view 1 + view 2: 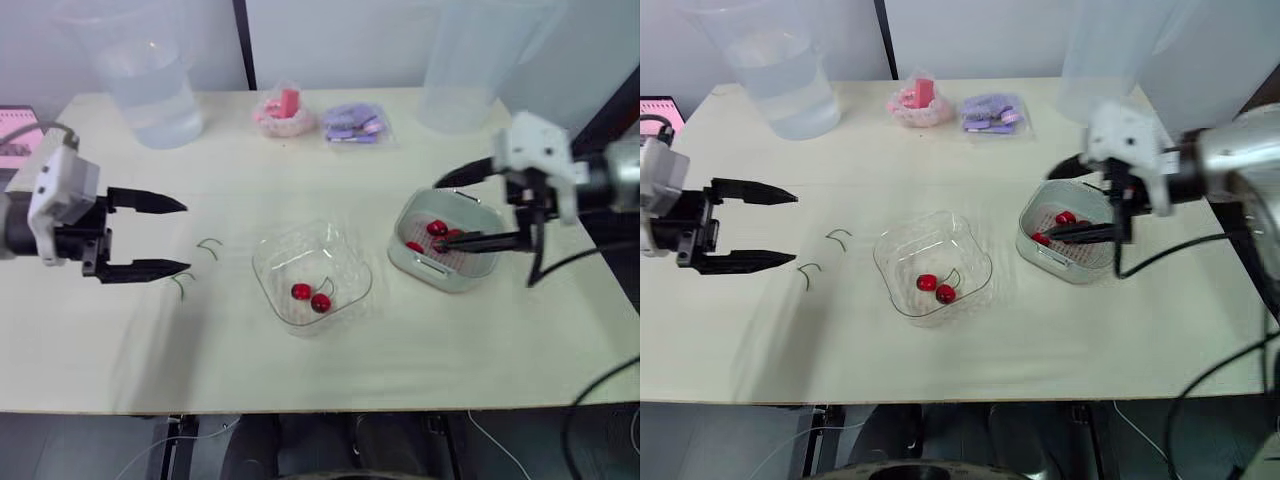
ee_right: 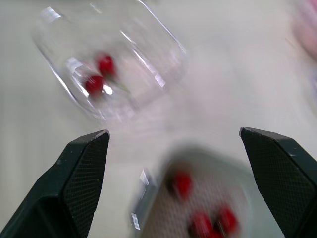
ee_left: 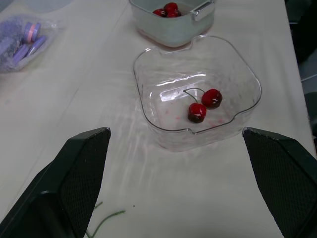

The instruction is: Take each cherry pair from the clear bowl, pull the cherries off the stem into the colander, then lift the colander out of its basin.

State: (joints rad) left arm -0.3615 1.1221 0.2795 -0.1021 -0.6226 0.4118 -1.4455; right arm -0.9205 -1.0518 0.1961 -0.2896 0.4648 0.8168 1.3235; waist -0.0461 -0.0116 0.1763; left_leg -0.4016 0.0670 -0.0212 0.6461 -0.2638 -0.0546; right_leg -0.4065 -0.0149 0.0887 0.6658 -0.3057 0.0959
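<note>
Cherry pair (image 1: pixel 311 296): two red cherries, joined stems, in clear bowl (image 1: pixel 345 251).

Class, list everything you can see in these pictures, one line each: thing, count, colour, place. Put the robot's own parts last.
pale wooden table: one, cream, under everything
clear plastic bowl: one, see-through, table centre
red cherry pair on one stem: one, red, inside the bowl
pale square basin: one, grey-white, right of the bowl
mesh colander: one, white, sitting in the basin
loose red cherries: at least three, red, in the colander
bare green stems: two, green, on the table left of the bowl
tall clear containers: two, see-through, back left and back right
pink packet: one, back centre
purple packet: one, beside the pink packet
left hand: black fingers, open, above the table's left
right hand: black fingers, open, over the colander
</note>
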